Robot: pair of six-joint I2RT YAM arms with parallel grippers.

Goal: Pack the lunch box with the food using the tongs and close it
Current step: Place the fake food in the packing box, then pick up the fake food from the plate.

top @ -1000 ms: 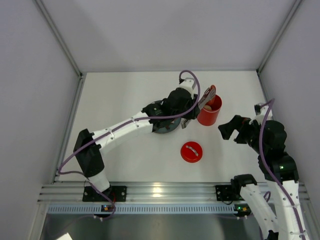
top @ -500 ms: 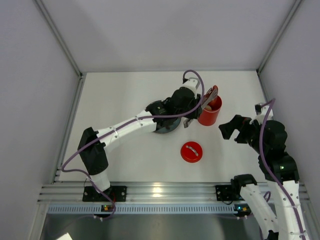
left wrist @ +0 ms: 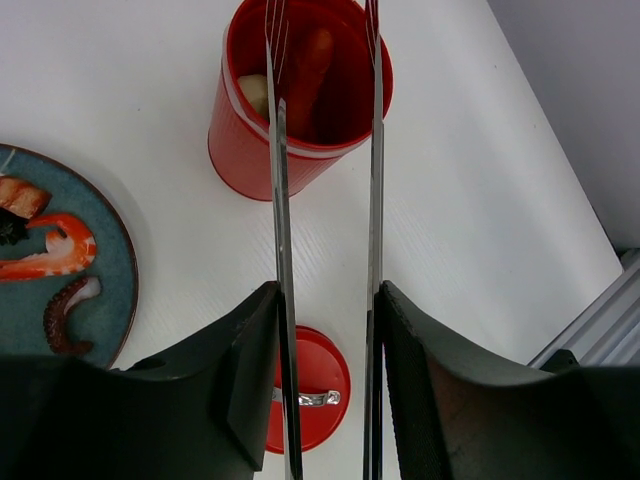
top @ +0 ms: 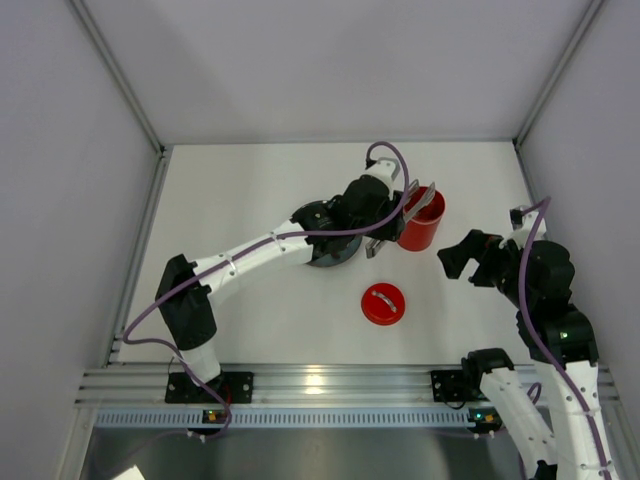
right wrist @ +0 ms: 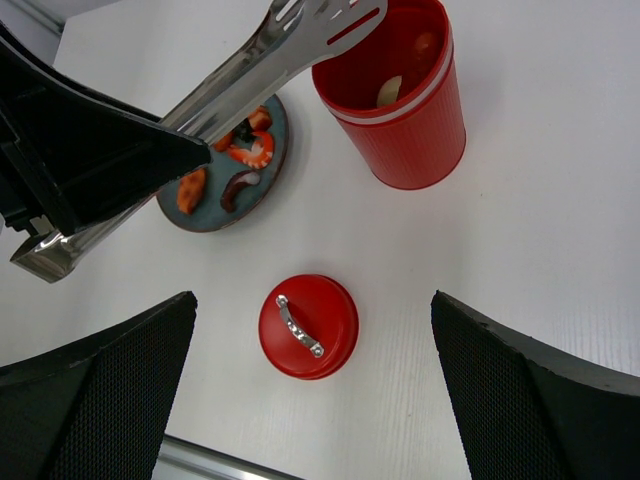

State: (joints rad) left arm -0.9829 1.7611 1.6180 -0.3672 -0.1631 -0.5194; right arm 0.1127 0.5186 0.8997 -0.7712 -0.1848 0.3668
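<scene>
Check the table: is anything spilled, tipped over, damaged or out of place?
Nothing stands out. The red lunch box stands upright, its lid lies flat on the table, handle up, and the loose food sits on the plate, none on the table.

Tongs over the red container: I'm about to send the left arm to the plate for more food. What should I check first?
1. Grip on the tongs by the left claw: ok, both arms run through it.
2. Tong tips empty: ok, spread above the lunch box; an orange strip lies inside.
3. Lunch box upright and open: ok.
4. Food to fetch on the plate: ok, a shrimp and other pieces lie there.
5. lid out of the path: ok, lying flat, apart from the box.
6. right claw clear: ok, open and empty.
</scene>
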